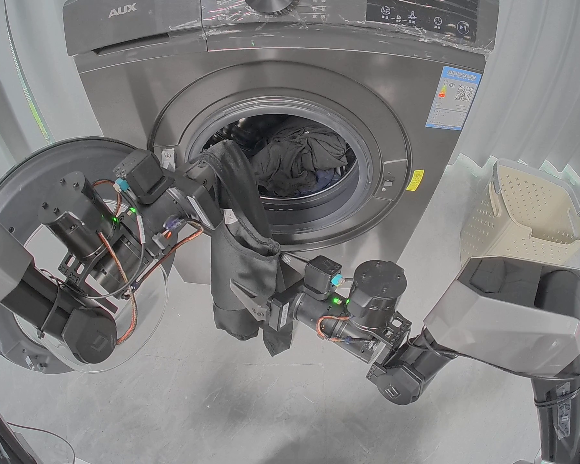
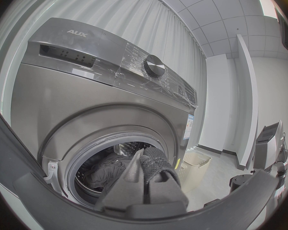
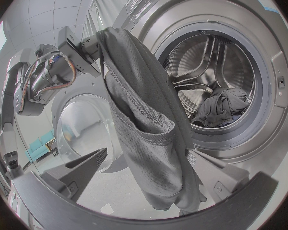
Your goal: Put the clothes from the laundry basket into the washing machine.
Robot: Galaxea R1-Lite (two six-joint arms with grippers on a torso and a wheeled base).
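Dark mesh garment [image 1: 238, 240] is held at its top by the closed left gripper [image 2: 143, 163], just before the mouth of the washing machine [image 1: 341, 78], on its way out from the clothes [image 1: 299, 153] in the drum [image 3: 195, 67]. Its hanging part is flanked by the open fingers of the right gripper [image 3: 146, 154], probably for lifting.

Dark grey mesh garment [image 1: 241, 252], gunmetal washing machine [image 1: 129, 91] (yellow sticker [image 1: 415, 180]), cream perforated laundry basket [image 1: 528, 220]

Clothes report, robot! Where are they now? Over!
Left gripper jaws shut on dark garment, at washer mouth. Right gripper jaws open around its hanging end. Door open; dark pile in drum.
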